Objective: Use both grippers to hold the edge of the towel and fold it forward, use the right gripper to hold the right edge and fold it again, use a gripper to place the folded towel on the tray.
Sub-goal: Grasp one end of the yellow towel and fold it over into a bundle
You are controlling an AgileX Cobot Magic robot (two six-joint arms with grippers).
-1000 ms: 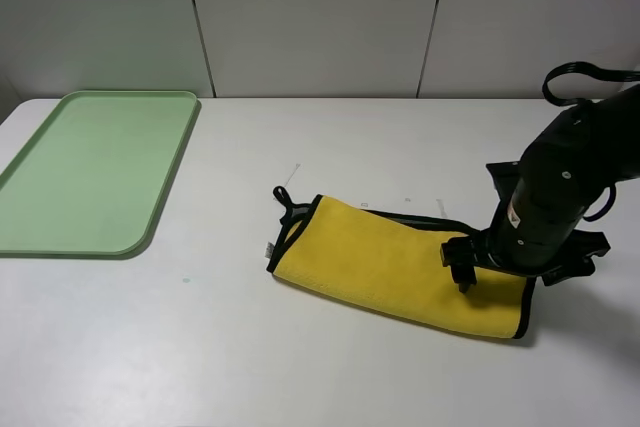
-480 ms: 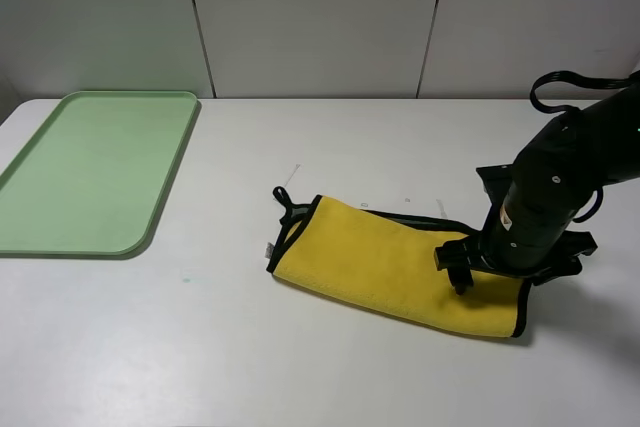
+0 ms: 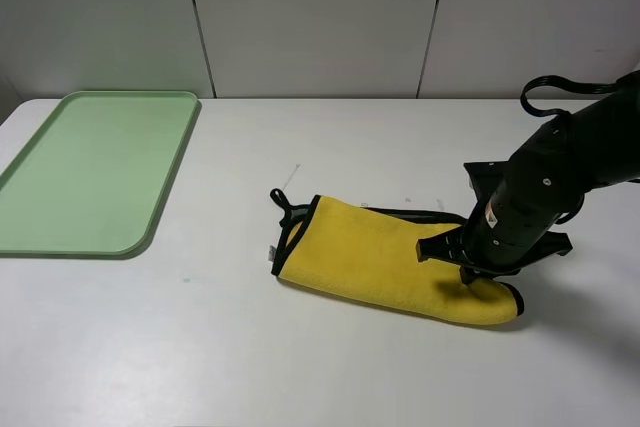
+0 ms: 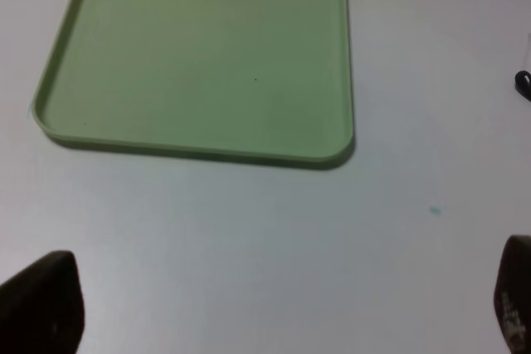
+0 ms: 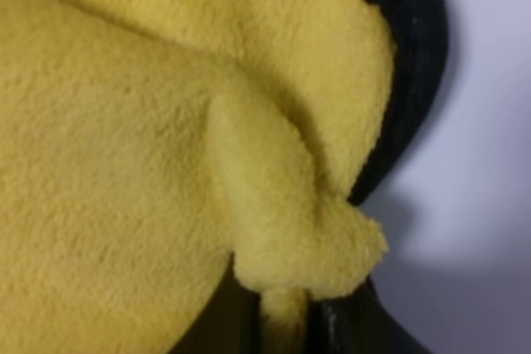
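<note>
1. Grip check. In the right wrist view, the right gripper [image 5: 286,321] pinches a pucker of the towel [image 5: 124,122]. Yellow plush bulges above the dark fingers [image 5: 357,333] at the bottom edge of the frame. The edge of the towel [image 5: 411,64], its black piping, curves down the upper right. The bite appears to sit just inside the piping. Whether both layers are caught cannot be told.

2. Towel position. In the exterior high view, the towel lies as a long folded strip on the white table [image 3: 250,367], lower centre to lower right. Its right end curls up under the gripper. The corner loop [image 3: 285,202] marks its left end.

3. Procedure. Lift only enough to clear the lower layer. Carry the held end toward frame left in a low arc. Lay piping over piping near the loop end, and release only once the cloth lies flat. A high lift would likely drag the whole strip or open the first fold.

4. Destination. The tray [image 3: 95,172] sits at the upper left, well apart from the towel.

5. Idle arm. In the left wrist view, the left gripper [image 4: 274,304] hangs over the table near the tray's rim with its fingertips [image 4: 41,300] spread wide and holding nothing. Keep it out of the fold path.
</note>
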